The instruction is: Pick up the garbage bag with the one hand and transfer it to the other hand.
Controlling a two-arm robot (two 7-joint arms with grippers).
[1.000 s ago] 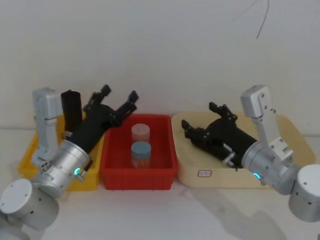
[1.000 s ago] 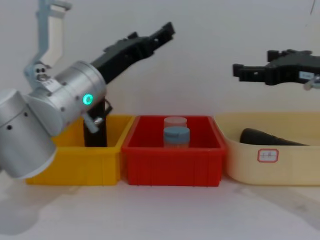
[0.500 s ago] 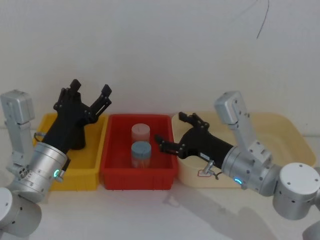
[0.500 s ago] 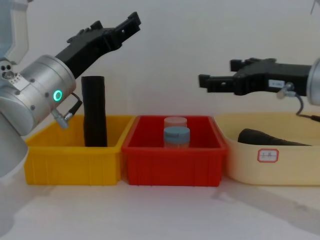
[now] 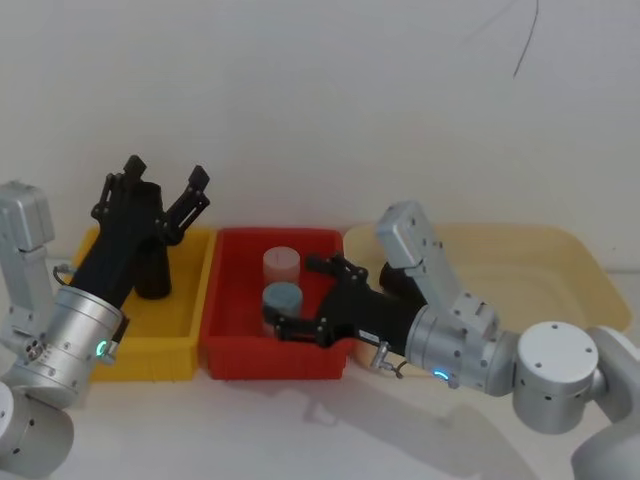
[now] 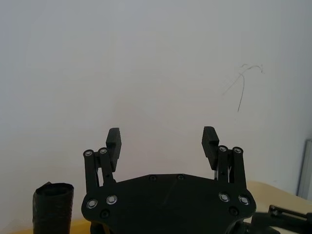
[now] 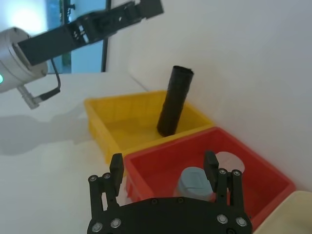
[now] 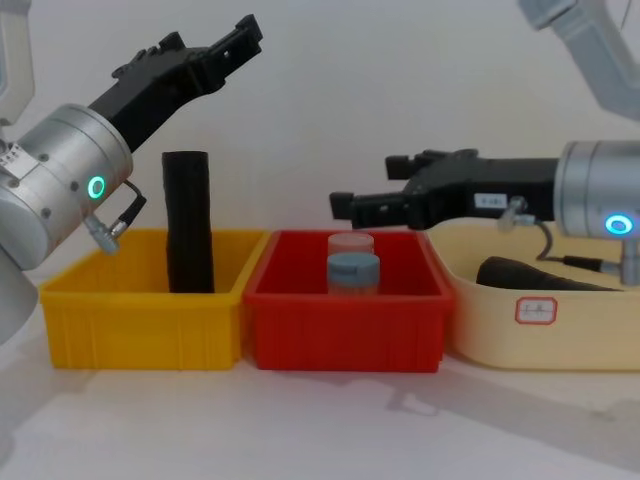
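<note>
Two black two-finger grippers on thick silver wrists hang above a row of three containers on the white counter [image 8: 320, 430].

The garbage bag [image 8: 188, 220], a matte black, tightly rolled plastic cylinder, stands upright in the yellow plastic bin [image 8: 140, 325] at the robot's left. About half its length rises above the rim. Nothing touches it.

The left gripper [image 8: 225, 40] is raised over that bin and angled up towards the wall. Its fingers are spread wide with nothing between them, and it sits higher than the top of the roll, clear of it.

The right gripper [image 8: 365, 190] reaches across from the right, level and pointing towards the robot's left. It is above the red plastic bin [image 8: 345, 330] in the middle, its fingers also apart and empty.

In the red bin stand two small jars close together, a pink-lidded jar [image 8: 350, 244] behind and a blue-lidded jar [image 8: 354, 272] in front.

A second black roll [image 8: 540, 275] lies on its side in the cream oval tray [image 8: 520, 340] on the right.
</note>
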